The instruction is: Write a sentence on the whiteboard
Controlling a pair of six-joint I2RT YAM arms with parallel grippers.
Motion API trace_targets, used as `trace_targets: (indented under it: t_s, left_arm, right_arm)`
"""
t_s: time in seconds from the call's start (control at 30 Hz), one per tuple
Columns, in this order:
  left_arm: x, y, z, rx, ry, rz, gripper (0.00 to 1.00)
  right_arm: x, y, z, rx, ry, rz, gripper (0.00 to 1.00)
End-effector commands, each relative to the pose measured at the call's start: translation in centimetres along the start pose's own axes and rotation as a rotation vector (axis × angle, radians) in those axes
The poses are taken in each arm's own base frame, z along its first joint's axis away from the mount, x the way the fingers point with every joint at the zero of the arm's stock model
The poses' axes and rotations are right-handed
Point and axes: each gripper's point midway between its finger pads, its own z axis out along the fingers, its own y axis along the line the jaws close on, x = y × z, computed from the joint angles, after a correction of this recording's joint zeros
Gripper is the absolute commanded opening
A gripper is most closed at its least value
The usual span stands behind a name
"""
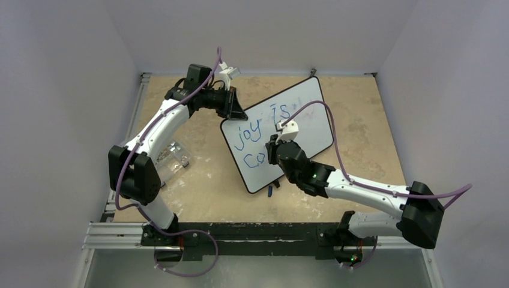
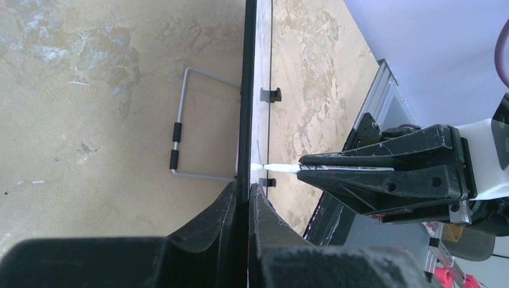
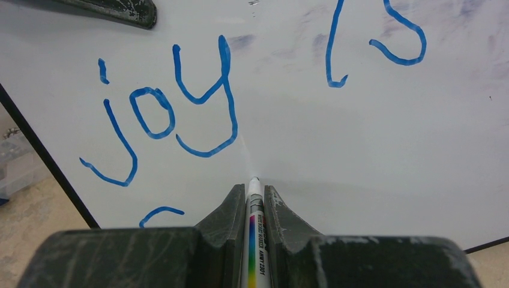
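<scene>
The whiteboard [image 1: 306,123] stands tilted on the table, propped on a wire stand [image 2: 180,129]. Blue marker words "joy is" [image 1: 247,136] run across it, with "co" started on the line below. My left gripper [image 1: 234,111] is shut on the board's upper left edge [image 2: 243,90], which I see edge-on between the jaws. My right gripper [image 3: 254,189] is shut on a white marker [image 3: 257,240]. The marker's tip [image 2: 259,167] rests against the board below "joy" [image 3: 198,96] and to the right of the "c" [image 3: 159,213].
A clear plastic box [image 1: 171,157] sits on the table beside the left arm. A small dark cap [image 1: 271,191] lies by the board's near corner. White walls close in three sides, and a metal rail [image 1: 120,235] runs along the near edge.
</scene>
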Motion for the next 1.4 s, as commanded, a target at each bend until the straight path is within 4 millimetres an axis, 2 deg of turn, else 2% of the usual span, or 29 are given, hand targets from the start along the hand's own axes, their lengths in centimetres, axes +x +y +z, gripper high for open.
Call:
trace_targets:
  t_s: [0.0, 0.67, 0.93, 1.37]
  left_arm:
    - [-1.9, -0.6, -1.3, -0.05, -0.068, 0.107, 0.0]
    - [-1.9, -0.7, -1.3, -0.046, -0.068, 0.105, 0.0]
    - [-1.9, -0.7, -1.4, -0.045, -0.07, 0.107, 0.0]
    - [-1.9, -0.6, -1.3, -0.048, -0.069, 0.107, 0.0]
  right_arm:
    - [0.6, 0.2, 0.4, -0.014, 0.0, 0.014, 0.0]
    - [5.8, -2.1, -1.4, -0.006, 0.103, 0.075, 0.0]
    - [4.7, -1.5, -1.2, -0.017, 0.091, 0.077, 0.0]
    - [0.7, -0.3, -0.1, -0.003, 0.017, 0.035, 0.0]
